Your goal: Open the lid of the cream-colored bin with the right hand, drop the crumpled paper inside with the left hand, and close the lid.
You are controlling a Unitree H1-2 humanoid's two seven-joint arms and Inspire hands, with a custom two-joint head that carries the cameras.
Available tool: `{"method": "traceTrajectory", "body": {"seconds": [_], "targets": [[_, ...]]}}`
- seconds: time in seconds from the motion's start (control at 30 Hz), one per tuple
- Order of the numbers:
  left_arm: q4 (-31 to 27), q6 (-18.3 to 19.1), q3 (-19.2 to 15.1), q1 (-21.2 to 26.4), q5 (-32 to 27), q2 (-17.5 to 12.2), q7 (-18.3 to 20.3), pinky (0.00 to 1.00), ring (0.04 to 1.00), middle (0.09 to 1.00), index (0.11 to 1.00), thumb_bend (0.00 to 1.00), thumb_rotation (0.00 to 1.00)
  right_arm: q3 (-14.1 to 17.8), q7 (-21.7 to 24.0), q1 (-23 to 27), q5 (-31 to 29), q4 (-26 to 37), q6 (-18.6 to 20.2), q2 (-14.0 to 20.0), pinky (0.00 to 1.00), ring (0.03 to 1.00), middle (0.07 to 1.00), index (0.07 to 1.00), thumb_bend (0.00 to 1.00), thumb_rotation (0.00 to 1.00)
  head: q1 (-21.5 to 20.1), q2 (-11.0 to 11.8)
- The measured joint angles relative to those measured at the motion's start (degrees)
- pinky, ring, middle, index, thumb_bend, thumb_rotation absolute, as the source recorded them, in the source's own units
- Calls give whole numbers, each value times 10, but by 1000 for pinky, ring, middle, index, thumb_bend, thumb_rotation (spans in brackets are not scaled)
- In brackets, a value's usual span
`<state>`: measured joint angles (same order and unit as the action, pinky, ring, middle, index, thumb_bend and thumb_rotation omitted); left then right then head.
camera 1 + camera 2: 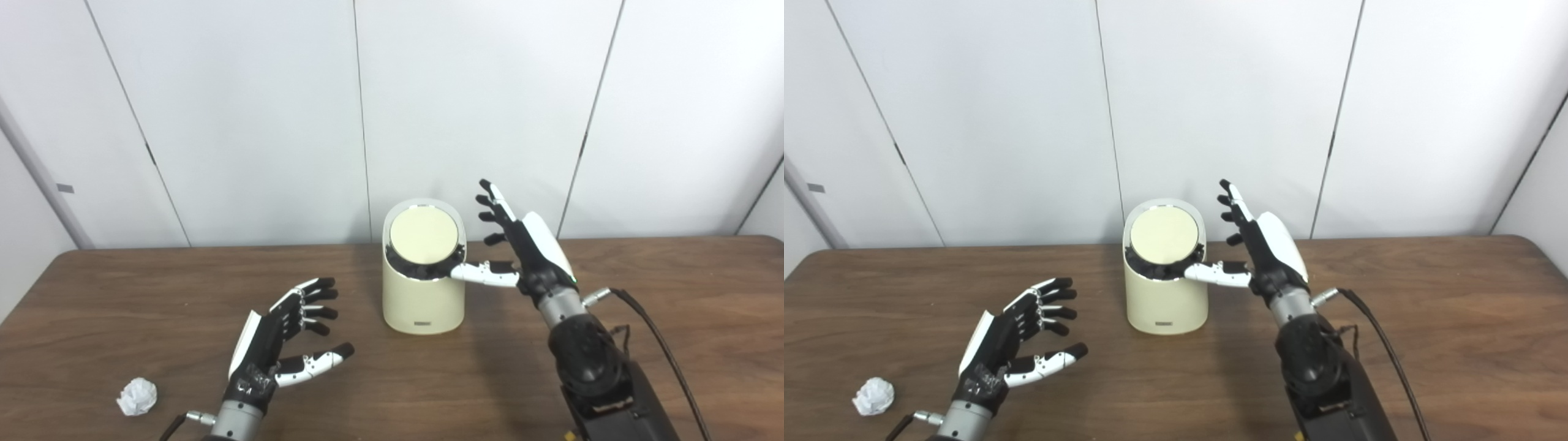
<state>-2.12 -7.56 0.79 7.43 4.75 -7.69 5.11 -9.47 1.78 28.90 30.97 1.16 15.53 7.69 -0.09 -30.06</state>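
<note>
The cream-colored bin (422, 306) stands upright at the middle of the wooden table (674, 294). Its round lid (424, 234) is tilted up towards me, and a dark gap shows under its front edge. My right hand (520, 245) is open just right of the bin, fingers spread upward, its thumb reaching to the rim at the lid's right side. The crumpled paper (137, 396) lies on the table at the front left. My left hand (288, 334) is open and holds nothing, hovering to the right of the paper and left of the bin.
A black cable (661, 349) runs from my right wrist along the forearm towards the front right. White wall panels (245, 122) stand right behind the table's far edge, close behind the bin.
</note>
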Motion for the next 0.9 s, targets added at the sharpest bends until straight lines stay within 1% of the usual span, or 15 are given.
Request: {"method": "traceTrajectory", "body": {"seconds": [0.1, 0.13, 0.33, 0.43, 0.63, 0.9], "targets": [[0, -1, 0, 0, -2, 0, 0, 575, 680, 780, 812, 668, 1, -8, 0, 21, 11, -5, 0, -3, 610, 813, 915, 995, 801, 485, 1, 1], [0, -1, 0, 0, -2, 0, 0, 576, 679, 779, 811, 670, 0, -10, -1, 27, 13, -9, 0, -4, 610, 816, 917, 992, 800, 478, 1, 1], [0, 0, 0, 0, -2, 0, 0, 578, 675, 775, 810, 668, 0, -10, -5, 52, 16, -30, 2, -14, 679, 860, 944, 981, 799, 445, 0, 0], [0, 0, 1, 0, -2, 0, 0, 587, 678, 775, 811, 669, 0, -10, -5, 56, 19, -40, 11, -17, 695, 861, 943, 976, 794, 437, 0, 0], [-1, 0, 2, 0, -1, 0, -1, 582, 681, 771, 810, 668, 0, -11, -9, 70, 24, -59, 12, -18, 692, 856, 930, 970, 784, 413, 0, 0], [-3, 0, 2, -2, 0, 2, -1, 584, 682, 773, 808, 672, 0, -17, -16, 77, 35, -84, 12, -14, 680, 851, 920, 956, 783, 392, 2, -4]]}}
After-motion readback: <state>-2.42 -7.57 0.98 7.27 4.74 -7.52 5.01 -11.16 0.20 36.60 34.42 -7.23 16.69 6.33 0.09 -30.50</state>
